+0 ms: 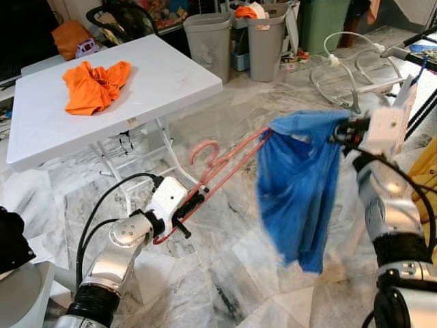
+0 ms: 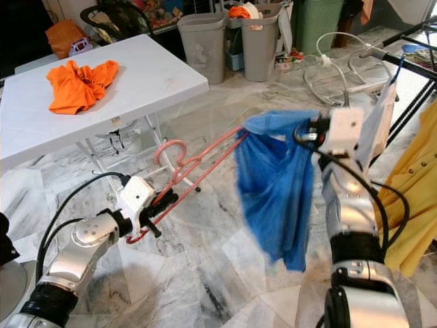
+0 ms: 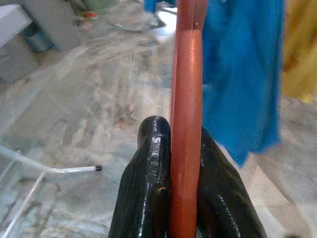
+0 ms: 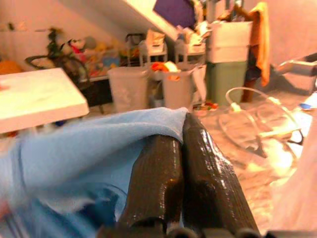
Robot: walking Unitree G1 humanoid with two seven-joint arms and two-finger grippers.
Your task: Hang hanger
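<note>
1. While held up in the air between both arms, the pink hanger [image 1: 222,167] slants from low on the robot's left to higher on its right, hook [image 1: 205,152] curling up about midway along it, over the marble floor [image 1: 225,273].
2. Left gripper [image 1: 183,213]: fingers [image 3: 148,193] clamped narrow on the hanger's lower end; left wrist view shows the red-pink bar pinched between the two black pads.
3. Blue shirt [image 1: 300,198] hangs off the hanger's far end, draping down freely, not touching the floor.
4. Right gripper [image 1: 341,131]: fingers [image 4: 198,168] pressed together on a fold of the blue shirt near its top, to the right of the hanger's upper tip.
5. Step in hand, as a judgement: garment is being worked onto the hanger, only one end looks inside the shirt; hanging itself not yet done.
6. Next move likely needs the shirt pulled across so both shoulders sit on the hanger, then the hook freed and carried to a rail. A drying rack [image 1: 416,51] stands on the robot's right, with a yellow garment [image 2: 410,205] on it.
7. Risk: shirt slips off the tilted bar if the right grip lets go early.
8. Around: white worktop [image 1: 157,82] on the left with an orange cloth [image 1: 94,83], well apart from the hanger; two grey bins [image 1: 239,41] behind it.
</note>
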